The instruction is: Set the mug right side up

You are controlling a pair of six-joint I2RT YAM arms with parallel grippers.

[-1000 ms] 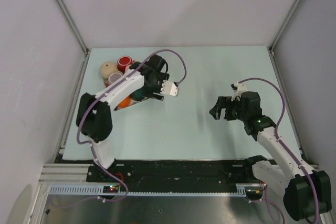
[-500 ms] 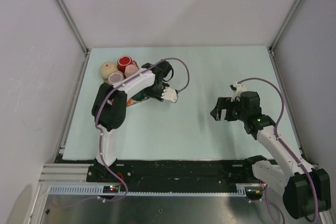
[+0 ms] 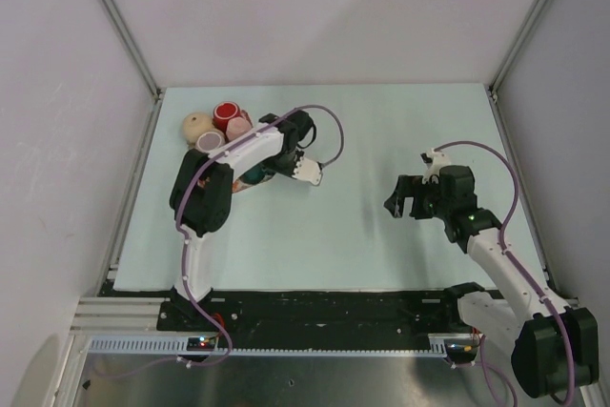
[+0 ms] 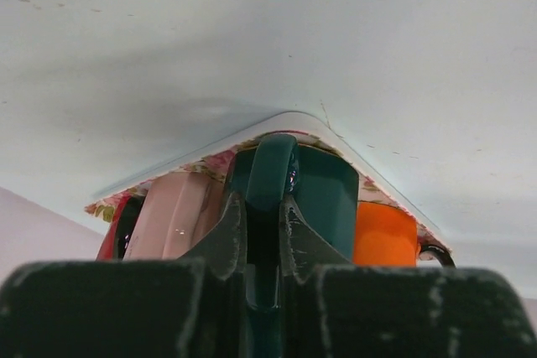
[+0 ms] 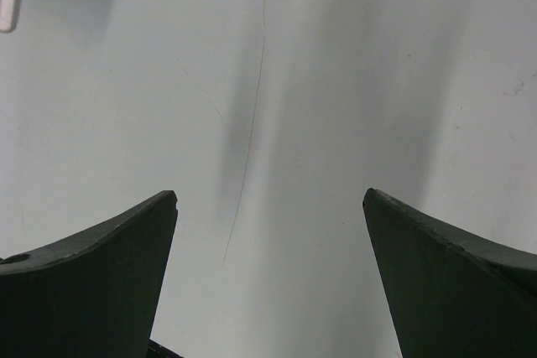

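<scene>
Print is the only marking I can pick out: pink and green flowers along the white rim of the plate [image 4: 289, 116], at 10 o'clock on the pale table [image 3: 381, 131]. On my left wrist feed the left gripper [image 4: 263, 203] is clamped on the smooth, rounded handle of the glossy dark teal mug [image 4: 331, 199], which lies on that plate; I can't tell which way its mouth faces. A matte pink cup [image 4: 180, 211] touches it at 9 o'clock and a bright orange piece [image 4: 384, 236] at 3 o'clock. The right gripper [image 5: 268, 199] hangs spread wide over bare table at 3 o'clock.
</scene>
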